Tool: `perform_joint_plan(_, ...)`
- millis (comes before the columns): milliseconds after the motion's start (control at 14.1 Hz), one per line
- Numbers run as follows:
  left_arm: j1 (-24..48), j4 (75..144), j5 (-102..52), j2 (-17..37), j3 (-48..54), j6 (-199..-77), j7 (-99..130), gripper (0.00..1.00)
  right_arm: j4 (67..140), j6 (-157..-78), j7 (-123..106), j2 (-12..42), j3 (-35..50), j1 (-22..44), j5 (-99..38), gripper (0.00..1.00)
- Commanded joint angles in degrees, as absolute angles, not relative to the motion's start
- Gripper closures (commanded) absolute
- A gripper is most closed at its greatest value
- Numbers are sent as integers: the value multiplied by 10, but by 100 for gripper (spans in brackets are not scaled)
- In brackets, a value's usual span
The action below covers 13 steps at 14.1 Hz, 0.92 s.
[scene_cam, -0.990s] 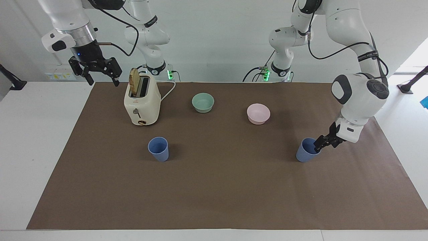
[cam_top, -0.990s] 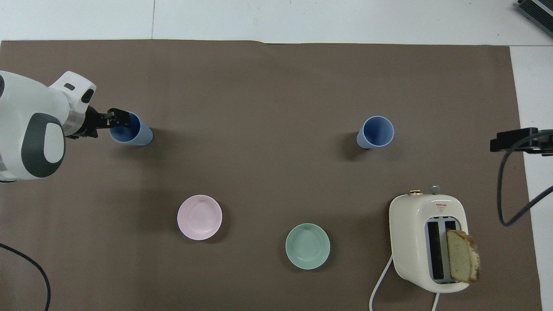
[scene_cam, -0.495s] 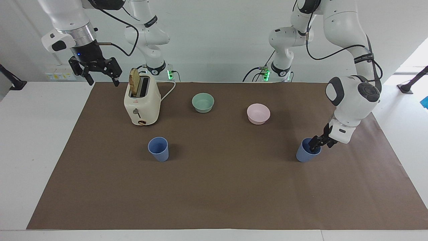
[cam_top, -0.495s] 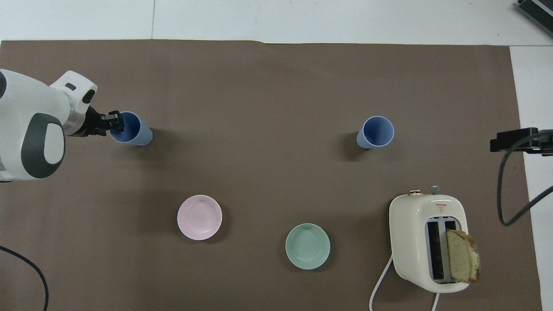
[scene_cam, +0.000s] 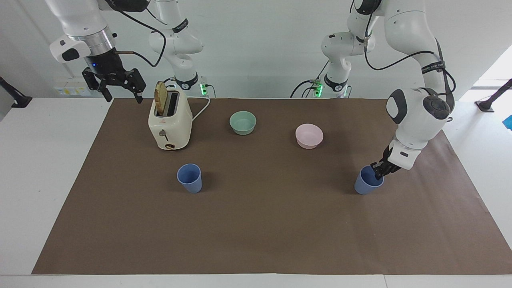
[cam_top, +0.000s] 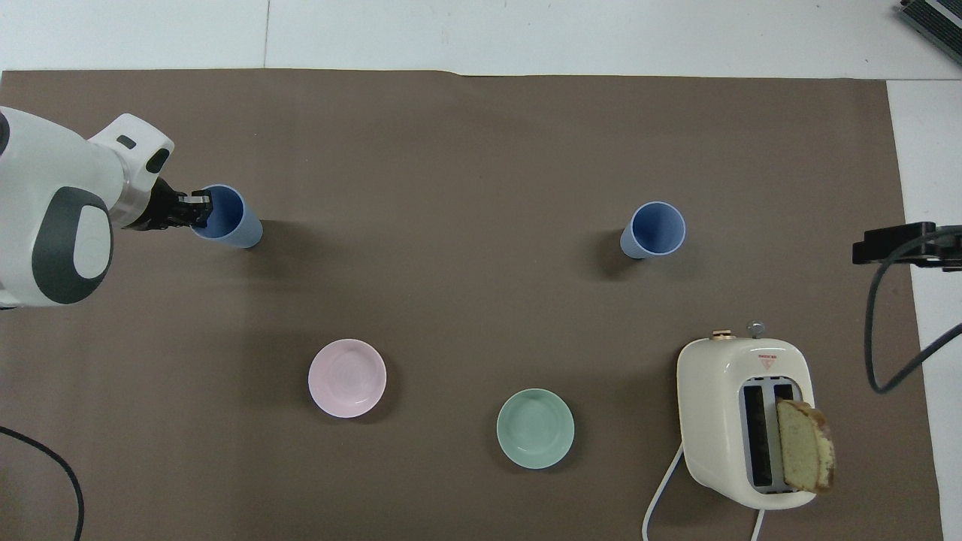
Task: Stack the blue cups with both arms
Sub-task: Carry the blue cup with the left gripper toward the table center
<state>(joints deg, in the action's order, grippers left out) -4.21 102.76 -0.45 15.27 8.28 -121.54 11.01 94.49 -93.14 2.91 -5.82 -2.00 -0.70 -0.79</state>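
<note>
We see first the brown mat that covers most of the white table. The left arm bends down over its own end of the mat, and the right arm waits high above the table edge at its end, beside the toaster. The cream toaster stands on the mat at the right arm's end, close to the robots, with one slice of bread standing up out of a slot. The pink bowl and the green bowl sit apart from each other between the toaster and the left arm, both nearer to the robots than the cups. The two blue cups are upright and well apart: one blue cup stands alone, farther from the robots than the toaster, and the other blue cup stands at the left arm's end of the mat. The left gripper is at the rim of this second cup, its fingers pressed together on the cup wall, one finger inside the mouth; the cup is on the mat. The right gripper hangs in the air with its fingers spread and holds nothing.
</note>
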Motion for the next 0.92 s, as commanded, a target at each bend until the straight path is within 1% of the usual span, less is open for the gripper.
perform_joint_plan(0, 4, 998, 7, 132, 77, -1166, 152, 100, 947, -935, 38, -61, -15, -13, -10, 0)
perform_joint_plan(141, 53, 998, 8, 121, 76, -1164, 227, 100, 947, -935, 38, -61, -15, -13, -10, 0)
perform_joint_plan(495, 166, 1001, 8, 123, 77, -1179, 388, 100, 947, -935, 38, -61, -15, -13, -10, 0)
perform_joint_plan(637, 193, 1006, 8, 130, 78, -1214, 424, 100, 947, -934, 39, -61, -15, -13, -9, 0)
perform_joint_plan(849, 220, 1008, 8, 150, 77, -1230, 441, 100, 947, -934, 38, -61, -17, -14, -10, 0)
